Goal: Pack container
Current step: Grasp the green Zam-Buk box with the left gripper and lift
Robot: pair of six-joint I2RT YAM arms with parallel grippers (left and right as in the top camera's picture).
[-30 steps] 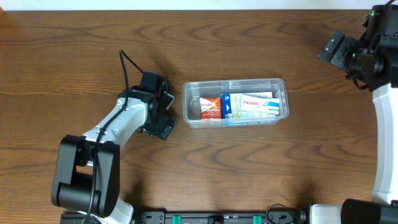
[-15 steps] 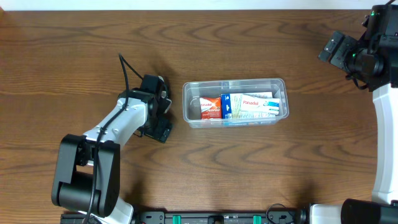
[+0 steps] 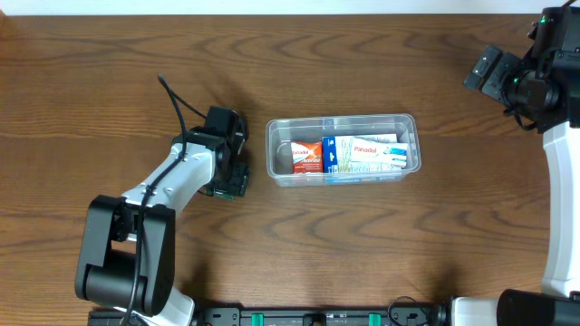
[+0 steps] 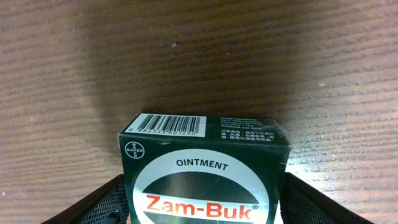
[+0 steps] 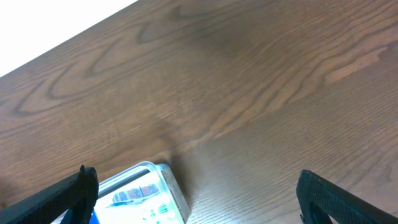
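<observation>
Dark green and white, the ointment box (image 4: 205, 168) stands on the wooden table (image 3: 362, 244) between the fingers of the left gripper (image 3: 232, 174). They lie close along its two sides, but the pictures do not show whether they have clamped it. The clear container (image 3: 362, 125) sits at the centre of the overhead frame, directly right of that gripper, with its long axis running left to right and its left short end nearest the box. A red-orange box (image 3: 307, 156) and white-and-blue Panadol boxes (image 3: 367, 152) fill its lower part, leaving a bare strip along its upper wall. The right gripper (image 3: 485, 71) hangs in the upper right corner, spread wide with nothing between its fingers, well apart from the tub. The left arm is far nearer, so the likely move is to lift the box and carry it right over the rim.
</observation>
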